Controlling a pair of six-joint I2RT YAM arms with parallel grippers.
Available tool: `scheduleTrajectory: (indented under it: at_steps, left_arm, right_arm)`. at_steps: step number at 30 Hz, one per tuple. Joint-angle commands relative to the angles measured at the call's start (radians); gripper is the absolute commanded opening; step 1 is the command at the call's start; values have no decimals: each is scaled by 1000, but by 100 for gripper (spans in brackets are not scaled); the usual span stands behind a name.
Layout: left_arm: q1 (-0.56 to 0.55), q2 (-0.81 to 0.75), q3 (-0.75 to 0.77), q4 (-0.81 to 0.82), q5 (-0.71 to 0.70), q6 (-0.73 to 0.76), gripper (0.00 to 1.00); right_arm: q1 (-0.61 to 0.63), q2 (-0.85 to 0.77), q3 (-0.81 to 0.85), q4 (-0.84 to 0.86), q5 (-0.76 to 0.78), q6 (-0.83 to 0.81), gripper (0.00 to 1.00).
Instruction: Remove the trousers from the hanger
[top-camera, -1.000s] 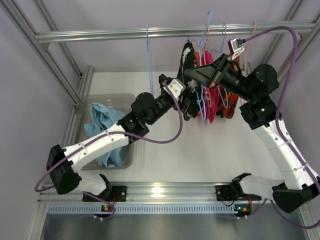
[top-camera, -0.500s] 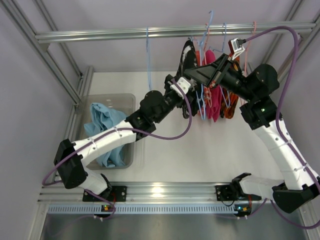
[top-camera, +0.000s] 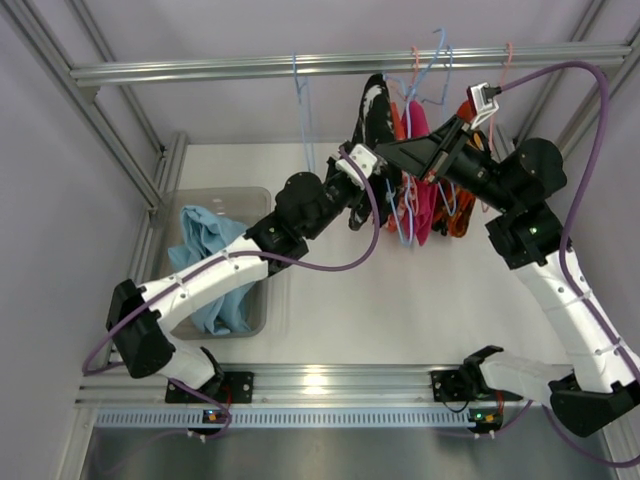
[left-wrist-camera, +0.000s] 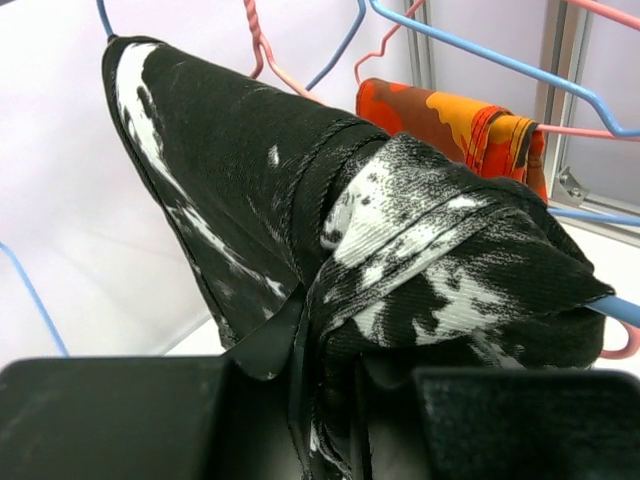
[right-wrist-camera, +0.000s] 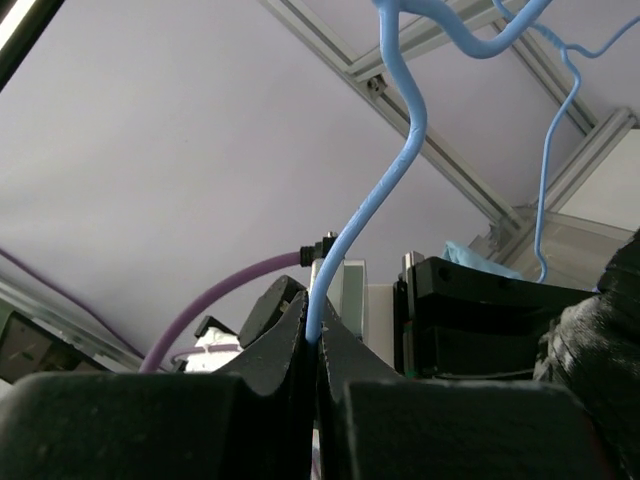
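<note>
So the trousers (top-camera: 372, 118), black with white splotches, are draped over a blue hanger (right-wrist-camera: 398, 160) up near the rail (top-camera: 250, 68), at the back of the counter (top-camera: 400, 300). They're the leftmost piece in a bunch of clothes hanging there.

Left claw (left-wrist-camera: 335, 375) is right up under them. In the left wrist view a bunched fold of the black fabric sits squeezed between its fingers (left-wrist-camera: 270, 345), so it's clenched on the trousers. The rest of the cloth rises to a peak at the top left of that view and spills over the blue hanger bar on the right.

Right claw (right-wrist-camera: 315, 335) is pinched tight on the thin blue wire of the hanger, just below its hook. The wire runs straight up out of the closed fingers.

Other stuff around:
- an orange patterned garment (left-wrist-camera: 440, 115) on a pink hanger just behind the trousers
- a pink garment (top-camera: 420, 200) next to it in the overhead view
- a bare blue hanger (top-camera: 303, 120) on the rail further left, well apart from the bunch
- a clear bin (top-camera: 255, 195) at the left side of the counter with a light blue cloth (top-camera: 205, 240) in it
</note>
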Motion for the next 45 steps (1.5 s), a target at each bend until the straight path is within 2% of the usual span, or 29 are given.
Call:
scheduleTrajectory:
  at_steps: [1,6,21,27,38,45]
  left_arm:
    - [25,-91,53,4,-34,8,0]
    - [18,-162,75,-35,-3,32,0]
    - [4,-203,355,-177,91,-44,0]
    - [4,-211,421,-168,78,6,0]
    - [4,-173,714,-199,92,95,0]
    - [4,-194,832,-216,80,120,0]
  right_arm:
    - [25,-107,11,155,-26,-94,0]
    - [25,-129,-39,129,-4,-150,0]
    - [25,-101,-131,86,53,-216,0]
    - [25,-113,-161,75,70,-246,0]
    - [25,-173,-217,13,76,-298,0]
    - [25,-195,-253,-15,68,-317,0]
